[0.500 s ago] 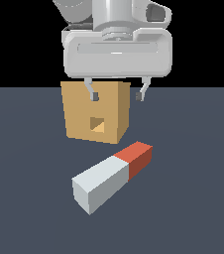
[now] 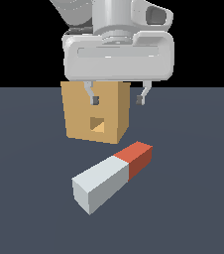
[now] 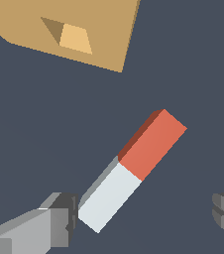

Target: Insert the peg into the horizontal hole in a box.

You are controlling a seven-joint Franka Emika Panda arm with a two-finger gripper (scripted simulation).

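The peg [image 2: 112,176] lies flat on the dark floor, pale grey-white with a red end that points toward the exterior view's right and the box. It also shows in the wrist view [image 3: 132,169]. The tan box [image 2: 95,117] stands behind it, its square hole [image 2: 97,125] facing the camera, lighter orange inside; the wrist view shows the box [image 3: 104,34] and hole [image 3: 70,36] too. My gripper [image 2: 117,99] hangs open and empty above the floor, in front of the box and above the peg, touching neither. In the wrist view its fingers [image 3: 59,221] stand wide apart either side of the peg's grey end.
A flat dark grey-blue floor [image 2: 193,198] extends all around under a black background. Nothing else stands on it.
The gripper and the view of the scene look about the same as half a second ago. The peg and the box have not moved.
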